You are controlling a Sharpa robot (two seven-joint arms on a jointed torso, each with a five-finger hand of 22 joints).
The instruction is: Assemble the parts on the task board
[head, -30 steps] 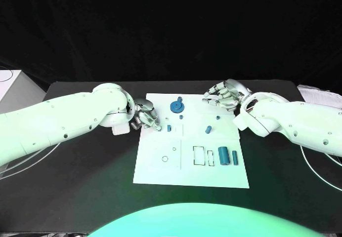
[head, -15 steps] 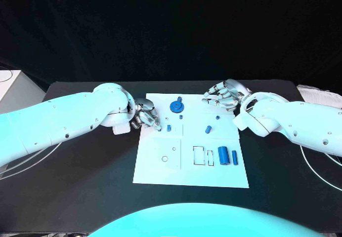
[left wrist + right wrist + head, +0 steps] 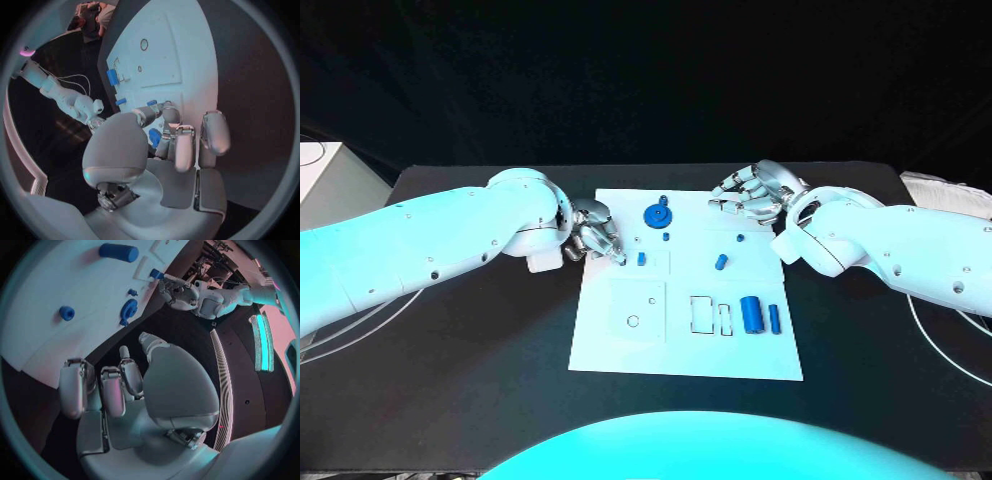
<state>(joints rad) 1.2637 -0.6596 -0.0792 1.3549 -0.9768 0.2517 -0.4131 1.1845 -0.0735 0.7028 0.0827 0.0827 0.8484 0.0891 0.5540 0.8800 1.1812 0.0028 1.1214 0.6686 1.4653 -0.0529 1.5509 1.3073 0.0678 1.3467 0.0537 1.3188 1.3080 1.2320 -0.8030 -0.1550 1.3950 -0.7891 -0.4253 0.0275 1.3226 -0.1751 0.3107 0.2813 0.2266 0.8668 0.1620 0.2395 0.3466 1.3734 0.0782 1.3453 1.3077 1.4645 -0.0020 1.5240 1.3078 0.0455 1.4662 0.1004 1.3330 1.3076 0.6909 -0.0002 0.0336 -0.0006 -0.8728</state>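
Where left robot hand (image 3: 596, 240) hovers — task board (image 3: 625, 345) edge.

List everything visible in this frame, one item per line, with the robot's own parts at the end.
task board: one, white, middle of the black table.
round disc part: one, blue, far end of the board.
small parts: several, blue, across the board's far half.
cylinders: two, blue, side by side on the board's right.
table: one, black.
left hand: silver, at the board's left edge.
right hand: silver, fingers curled, at the board's far right corner.
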